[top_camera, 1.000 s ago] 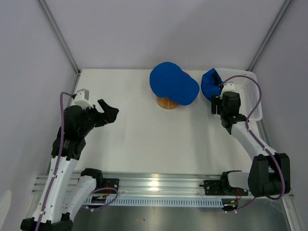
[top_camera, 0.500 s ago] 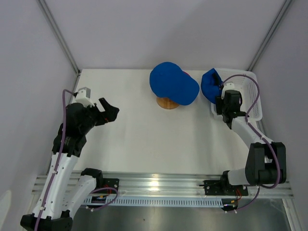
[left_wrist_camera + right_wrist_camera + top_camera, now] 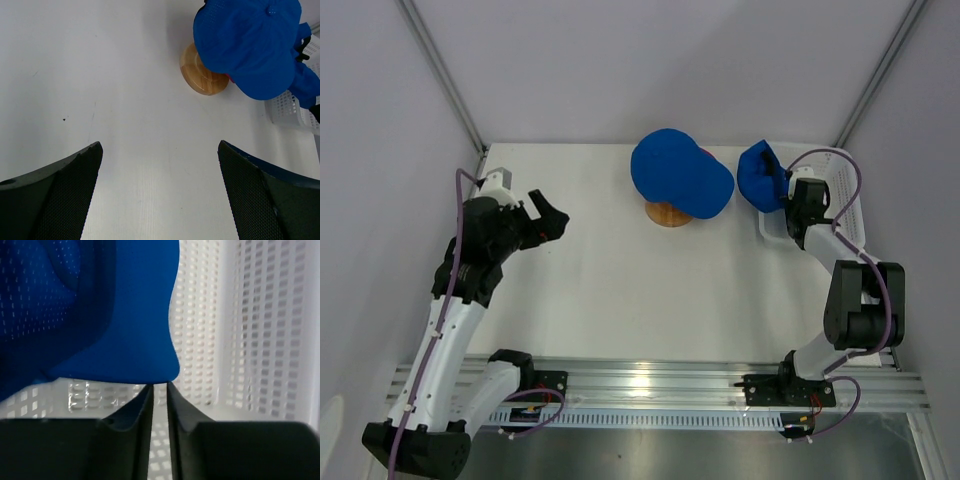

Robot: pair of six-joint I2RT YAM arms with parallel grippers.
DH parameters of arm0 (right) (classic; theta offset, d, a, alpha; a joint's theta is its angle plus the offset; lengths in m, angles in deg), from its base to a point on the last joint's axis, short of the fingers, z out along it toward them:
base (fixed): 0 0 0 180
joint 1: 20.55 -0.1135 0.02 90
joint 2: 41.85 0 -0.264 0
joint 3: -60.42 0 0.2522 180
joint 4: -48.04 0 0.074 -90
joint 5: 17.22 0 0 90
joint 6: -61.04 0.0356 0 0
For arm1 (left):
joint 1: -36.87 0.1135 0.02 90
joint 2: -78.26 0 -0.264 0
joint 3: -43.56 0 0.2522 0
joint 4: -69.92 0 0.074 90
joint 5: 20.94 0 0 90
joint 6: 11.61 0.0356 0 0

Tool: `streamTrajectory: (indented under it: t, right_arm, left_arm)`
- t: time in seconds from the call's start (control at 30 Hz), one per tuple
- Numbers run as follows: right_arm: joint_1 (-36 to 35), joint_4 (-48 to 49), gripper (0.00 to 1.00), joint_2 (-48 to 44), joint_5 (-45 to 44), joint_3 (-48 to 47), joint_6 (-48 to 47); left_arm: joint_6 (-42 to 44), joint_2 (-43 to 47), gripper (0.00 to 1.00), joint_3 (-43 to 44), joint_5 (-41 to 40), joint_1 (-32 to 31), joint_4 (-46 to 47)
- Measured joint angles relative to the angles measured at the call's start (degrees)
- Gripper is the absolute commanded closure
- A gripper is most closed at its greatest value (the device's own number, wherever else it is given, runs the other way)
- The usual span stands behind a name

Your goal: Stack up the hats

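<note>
One blue hat [image 3: 678,178] sits on the round wooden stand [image 3: 668,214], and a sliver of the pink hat [image 3: 706,155] peeks out beneath it. A second blue hat [image 3: 760,177] lies over the left rim of the white mesh basket [image 3: 847,218]. My right gripper [image 3: 787,198] is at that hat's near side. In the right wrist view its jaws are almost closed, and the right gripper [image 3: 159,385] pinches the lower edge of the blue brim [image 3: 125,315]. My left gripper [image 3: 548,222] hovers wide open over the table's left side, holding nothing.
In the left wrist view the stand [image 3: 200,80] and its blue hat [image 3: 245,45] lie ahead to the right of the left gripper [image 3: 160,145], with the basket [image 3: 292,107] beyond. The basket wall [image 3: 250,315] fills the right wrist view.
The right gripper moved forward to the second blue hat at the basket and closed from wide open to nearly shut on its brim. The left arm shifted slightly forward.
</note>
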State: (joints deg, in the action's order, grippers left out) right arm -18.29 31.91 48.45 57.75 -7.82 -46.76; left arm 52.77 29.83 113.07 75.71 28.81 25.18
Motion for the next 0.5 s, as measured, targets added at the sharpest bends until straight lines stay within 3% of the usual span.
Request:
streamTrajectory:
  t: [0.07, 0.3, 0.5]
  right_arm:
    - [0.2, 0.3, 1.00, 0.7, 0.6, -1.0, 0.0]
    - [1.4, -1.3, 1.00, -1.0, 10.7, -5.2, 1.8]
    - [8.2, -6.2, 0.97, -10.6, 26.5, -9.4, 9.7]
  left_arm:
    - [-0.3, -0.9, 0.00, 0.2, 0.0, 0.0, 0.0]
    - [-0.3, -3.0, 0.00, 2.8, -1.3, -0.4, -0.3]
    - [0.6, -4.9, 0.01, 7.2, -3.8, -3.5, -0.4]
